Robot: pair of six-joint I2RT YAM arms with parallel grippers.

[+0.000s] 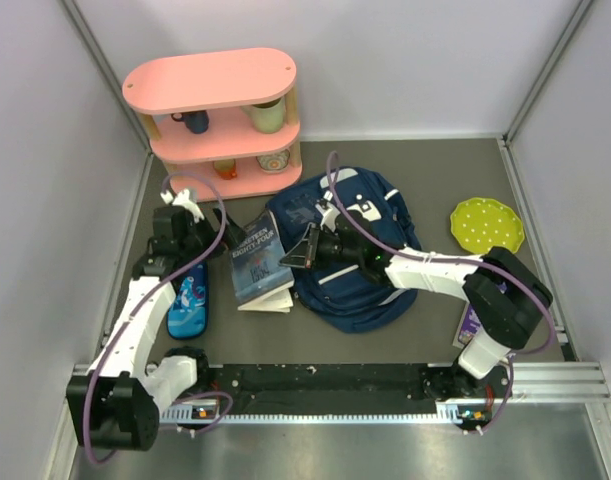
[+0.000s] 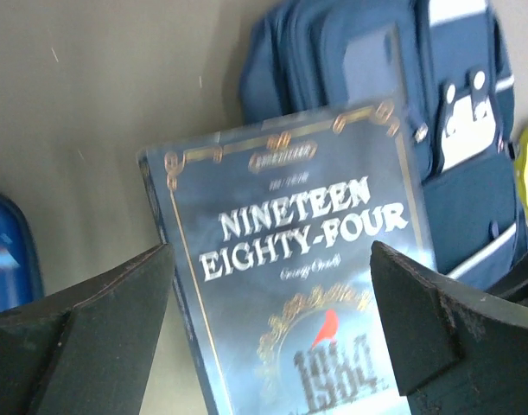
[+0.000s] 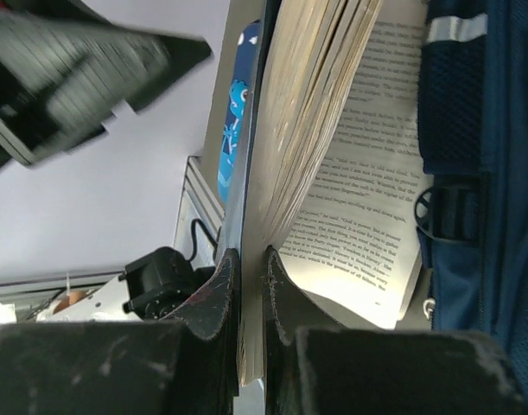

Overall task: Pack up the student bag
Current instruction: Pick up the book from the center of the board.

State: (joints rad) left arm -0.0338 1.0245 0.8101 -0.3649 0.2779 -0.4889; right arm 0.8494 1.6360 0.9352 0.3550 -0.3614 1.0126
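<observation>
Well, closest to the arm bases, a small bright-blue zipped pencil case [image 1: 188,300] lies flat on the grey table [image 1: 405,345], over on the left. Just beyond it sits a dark-blue paperback book [image 1: 257,262] with silver "Nineteen Eighty-Four" lettering, and both arms are at it. The right gripper [image 3: 251,290] has its fingers clamped on the edge of the front cover, perhaps with a few leaves, so the pages fan open beneath. The left gripper [image 2: 272,268] hovers over the same cover with its fingers spread wide, touching nothing. Right beside the book, against its open pages, lies the large navy blue fabric backpack [image 1: 360,275] with white patches, flat in the middle of the table. I cannot tell whether its main compartment is unzipped. Farther right is a lime-green dotted plate [image 1: 487,225], and at the back stands a pink oval three-tier shelf [image 1: 210,85] holding mugs. By my reckoning the packing has barely begun: book and pencil case are both outside the backpack, and each has yet to go in.
</observation>
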